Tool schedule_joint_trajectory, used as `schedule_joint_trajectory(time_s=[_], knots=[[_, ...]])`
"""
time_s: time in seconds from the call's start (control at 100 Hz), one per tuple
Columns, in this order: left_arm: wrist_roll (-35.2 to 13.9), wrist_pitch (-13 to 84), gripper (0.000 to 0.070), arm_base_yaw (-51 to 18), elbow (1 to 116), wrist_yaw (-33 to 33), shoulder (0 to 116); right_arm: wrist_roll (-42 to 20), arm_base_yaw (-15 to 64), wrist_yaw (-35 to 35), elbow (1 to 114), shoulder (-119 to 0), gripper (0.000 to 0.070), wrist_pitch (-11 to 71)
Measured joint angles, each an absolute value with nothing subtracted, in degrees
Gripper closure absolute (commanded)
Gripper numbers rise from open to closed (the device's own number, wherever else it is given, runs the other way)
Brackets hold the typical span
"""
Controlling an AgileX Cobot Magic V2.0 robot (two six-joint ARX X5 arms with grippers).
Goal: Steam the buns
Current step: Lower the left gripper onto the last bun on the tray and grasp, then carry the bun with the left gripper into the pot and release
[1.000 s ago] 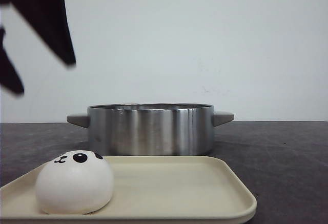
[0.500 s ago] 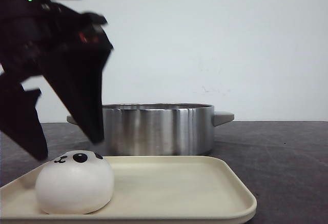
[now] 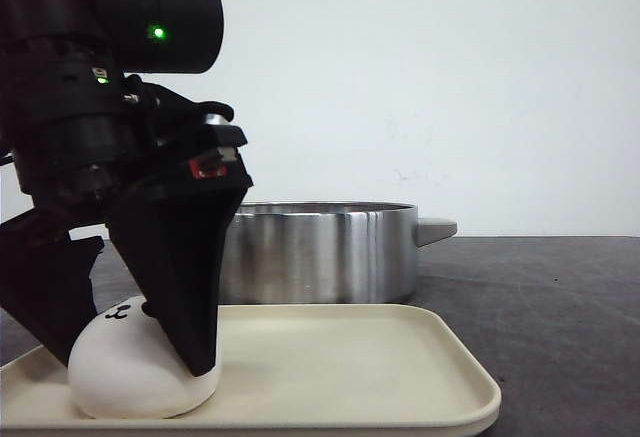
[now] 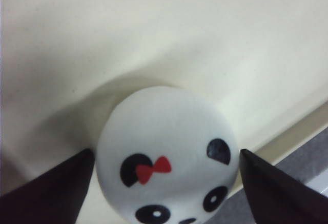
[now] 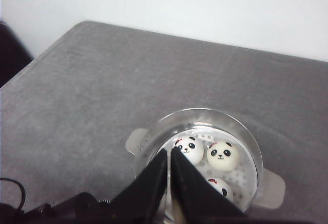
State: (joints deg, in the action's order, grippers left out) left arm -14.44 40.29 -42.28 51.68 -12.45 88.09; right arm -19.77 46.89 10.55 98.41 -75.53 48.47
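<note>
The left pincer (image 3: 125, 342) is standing spread wide over the cream tray (image 3: 400, 377), its two dark fingers (image 3: 185, 287) straddling the one bun on the tray (image 3: 125, 377) at the tray's left end. In the left wrist view this bun (image 4: 166, 152) is sitting between the two fingertips (image 4: 48, 193), which are flanking it on either side; whether they are touching its surface cannot be told. Its painted face is showing black eye patches and a small red bow. The bun is resting on the tray floor, near the tray's edge, with the grey table (image 4: 307, 157) showing beyond that edge.

Behind the tray, the steel pot (image 3: 320, 252) is standing on the dark table (image 3: 550, 297), with a grey side handle projecting to its right.

The right pincer (image 5: 170, 175) is hanging high above the pot, its fingers lying pressed together with only a thin line between them and holding nothing. In the right wrist view the pot (image 5: 256, 157) is showing a perforated insert inside. Three buns are lying on it: one (image 5: 189, 149) and another (image 5: 223, 156) are sitting side by side, and a third (image 5: 219, 187) is lying near them, partly hidden by the fingers.
</note>
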Motion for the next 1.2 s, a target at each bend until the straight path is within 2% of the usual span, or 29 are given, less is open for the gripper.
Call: schedule_joint_trajectory(time_s=[0.07, 0.12, 0.19, 0.2, 0.5, 0.74, 0.99, 1.14, 1.2], knots=[[-14.4, 40.2, 0.0317, -42.3, 52.0, -11.7, 88.5, -19.8, 46.9, 10.5, 98.4, -75.5, 0.0699, 48.9], [-14.4, 40.2, 0.0455, -42.3, 52.0, -10.8, 88.6, -19.8, 46.9, 10.5, 98.4, -75.5, 0.0699, 49.0], [-14.3, 40.0, 0.0693, -42.3, 52.0, -10.4, 88.6, -19.8, 46.9, 10.5, 98.4, -75.5, 0.0699, 49.0], [-14.2, 40.0, 0.0700, -42.3, 52.0, -10.4, 88.7, -19.8, 46.9, 10.5, 98.4, -75.5, 0.0699, 49.0], [-13.4, 42.5, 0.0690, -42.3, 53.4, -10.2, 84.8, -19.8, 46.9, 10.5, 98.4, -75.5, 0.0699, 49.1], [-13.4, 36.2, 0.0690, -41.1, 67.6, -3.6, 76.8, -19.7, 48.0, 10.5, 98.4, -75.5, 0.0699, 49.2], [-12.8, 34.8, 0.0690, -36.1, 79.1, -2.7, 87.2, -19.6, 48.4, 10.5, 98.4, -75.5, 0.0699, 49.1], [-12.8, 35.0, 0.0689, -33.3, 81.4, -2.7, 95.4, -19.4, 48.4, 10.5, 98.4, -75.5, 0.0699, 49.2], [-12.8, 35.7, 0.0660, -32.6, 81.5, -2.7, 98.4, -19.4, 48.4, 10.5, 98.4, -75.5, 0.0699, 49.2]])
